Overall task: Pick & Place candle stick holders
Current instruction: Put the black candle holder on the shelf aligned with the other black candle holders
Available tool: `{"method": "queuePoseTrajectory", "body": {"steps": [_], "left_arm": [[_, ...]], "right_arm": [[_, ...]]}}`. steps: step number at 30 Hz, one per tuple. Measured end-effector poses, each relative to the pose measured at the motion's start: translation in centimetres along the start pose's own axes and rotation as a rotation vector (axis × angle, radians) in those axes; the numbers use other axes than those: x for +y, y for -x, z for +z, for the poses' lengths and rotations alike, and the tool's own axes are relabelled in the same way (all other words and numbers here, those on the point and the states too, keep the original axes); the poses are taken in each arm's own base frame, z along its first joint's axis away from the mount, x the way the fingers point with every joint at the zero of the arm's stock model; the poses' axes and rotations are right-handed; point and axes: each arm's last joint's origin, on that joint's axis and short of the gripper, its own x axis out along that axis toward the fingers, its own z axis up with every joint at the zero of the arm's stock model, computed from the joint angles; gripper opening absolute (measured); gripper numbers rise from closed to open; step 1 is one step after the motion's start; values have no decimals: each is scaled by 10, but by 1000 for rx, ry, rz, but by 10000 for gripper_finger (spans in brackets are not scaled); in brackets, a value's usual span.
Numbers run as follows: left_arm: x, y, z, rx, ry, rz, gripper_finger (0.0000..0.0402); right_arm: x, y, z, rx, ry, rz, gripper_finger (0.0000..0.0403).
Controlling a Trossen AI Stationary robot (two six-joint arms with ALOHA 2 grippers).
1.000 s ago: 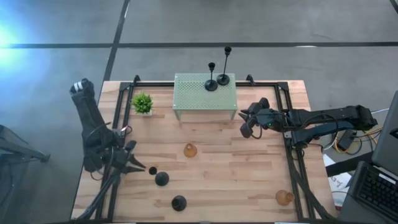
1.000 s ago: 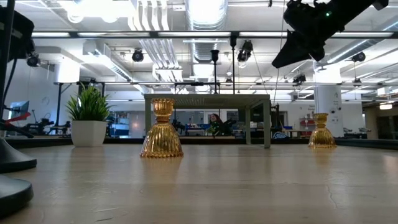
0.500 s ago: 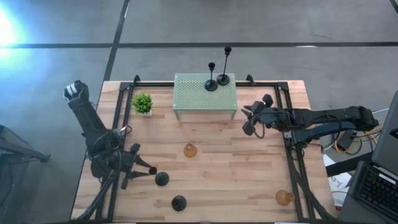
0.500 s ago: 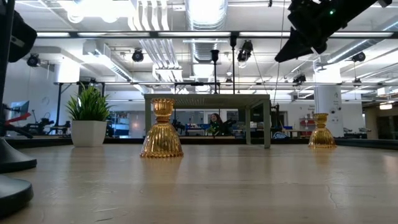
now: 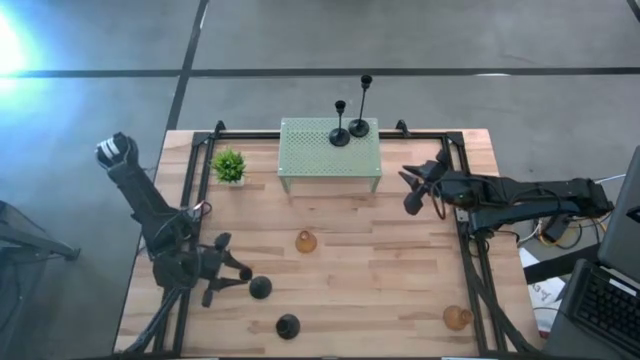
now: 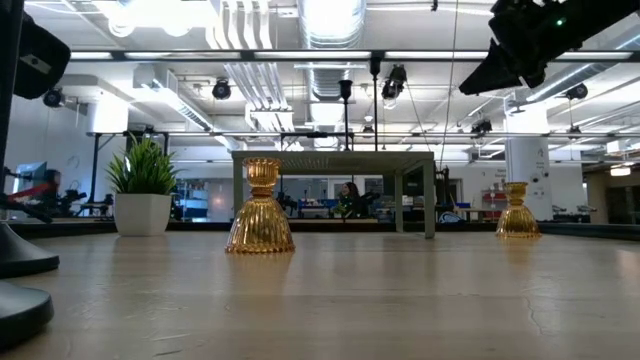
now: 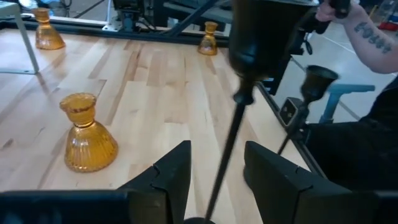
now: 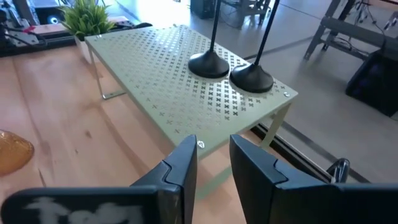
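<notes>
My left gripper (image 5: 238, 274) is open near the table's near left. In its wrist view its fingers (image 7: 214, 180) stand on either side of the thin stem (image 7: 231, 127) of a black candle stick holder (image 5: 260, 288), apart from it. A second black holder (image 5: 288, 326) stands on its round base nearer the front edge. Two more black holders (image 5: 340, 135) (image 5: 358, 126) stand on the pale green perforated stand (image 5: 329, 152). Amber glass holders stand at mid-table (image 5: 306, 241), near right (image 5: 457, 318) and by a stand leg (image 7: 46, 34). My right gripper (image 5: 413, 190) is open and empty, right of the stand.
A small green potted plant (image 5: 229, 165) stands left of the stand. Dark frame rails (image 5: 470, 250) run along the table's left and right sides. A person's forearm (image 7: 364, 34) shows beyond the table's near edge. Bare wood lies between the mid-table amber holder and the near right one.
My left gripper has gone right and a little toward the table's near edge, closing in on the black holder at the near left. My right gripper has drawn back from the stand toward the table's right edge. No holder has moved.
</notes>
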Motion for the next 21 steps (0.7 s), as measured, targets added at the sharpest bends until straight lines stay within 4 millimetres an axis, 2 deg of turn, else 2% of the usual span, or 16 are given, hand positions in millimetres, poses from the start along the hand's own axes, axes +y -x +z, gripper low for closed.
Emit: {"method": "queuePoseTrajectory", "body": {"steps": [6,14,21], "left_arm": [[3,-6,6,-3,18,-39,154],[4,-15,10,9,-4,-91,153],[8,-21,7,27,-48,-55,127]], "right_arm": [[-1,-1,-9,13,9,-2,95],[-1,-2,-14,23,17,-4,79],[-1,-2,-14,24,18,-5,64]]}}
